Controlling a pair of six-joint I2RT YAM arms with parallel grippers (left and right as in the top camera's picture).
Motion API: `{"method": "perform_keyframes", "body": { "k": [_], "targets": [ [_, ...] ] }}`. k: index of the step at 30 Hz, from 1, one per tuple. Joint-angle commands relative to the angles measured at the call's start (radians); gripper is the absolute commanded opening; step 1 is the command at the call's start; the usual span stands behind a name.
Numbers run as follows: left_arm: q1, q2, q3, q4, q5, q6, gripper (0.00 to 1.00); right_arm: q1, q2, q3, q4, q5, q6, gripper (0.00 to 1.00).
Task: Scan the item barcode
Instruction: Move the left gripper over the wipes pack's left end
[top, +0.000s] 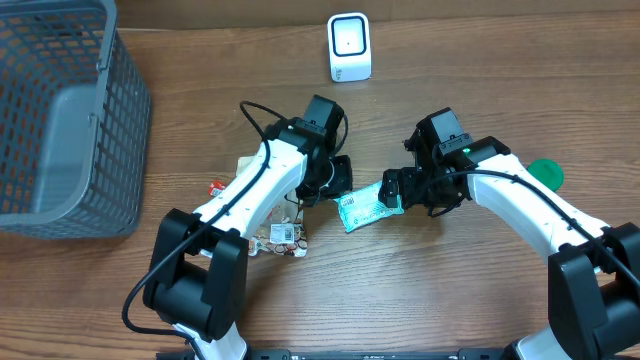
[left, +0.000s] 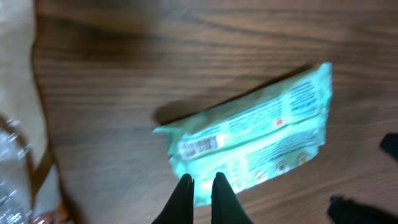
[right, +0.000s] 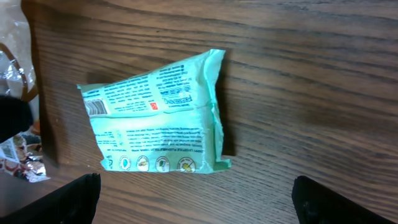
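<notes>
My left gripper (left: 203, 183), closed, is empty, above and clear of the mint-green plastic packet (left: 249, 140), which lies crosswise ahead. My right gripper (right: 196, 190) gapes wide, empty.

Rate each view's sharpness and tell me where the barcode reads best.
Overhead: evenly lit and sharp, but the teal packet is too small for its print to show. Left wrist: soft and blurred all over, barcode smeared. Right wrist: sharpest, barcode bars distinct, a dark shadow beside the packet's right edge.
</notes>
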Motion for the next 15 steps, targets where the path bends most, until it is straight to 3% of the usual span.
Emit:
{"method": "perform_keyframes", "body": {
  "k": [1, 7, 10, 11, 15],
  "targets": [
    [-0.014, 0.021, -0.021, 0.037, -0.01, -0.05, 0.04, -0.002, -0.009, -0.003, 0.006, -0.041, -0.008, 1.0],
    [-0.015, 0.087, -0.021, 0.074, -0.01, -0.051, 0.04, -0.002, -0.007, -0.004, 0.002, -0.061, 0.019, 1.0],
    [-0.015, 0.115, -0.021, 0.084, -0.011, -0.049, 0.04, -0.002, -0.007, -0.01, -0.011, -0.062, 0.066, 0.95],
    [-0.015, 0.126, -0.021, 0.088, -0.011, -0.049, 0.04, -0.002, -0.007, -0.014, -0.014, -0.062, 0.082, 0.92],
    [-0.016, 0.146, -0.021, 0.096, -0.011, -0.049, 0.04, 0.0, -0.007, -0.047, -0.014, -0.134, 0.095, 0.63]
  ]
}}
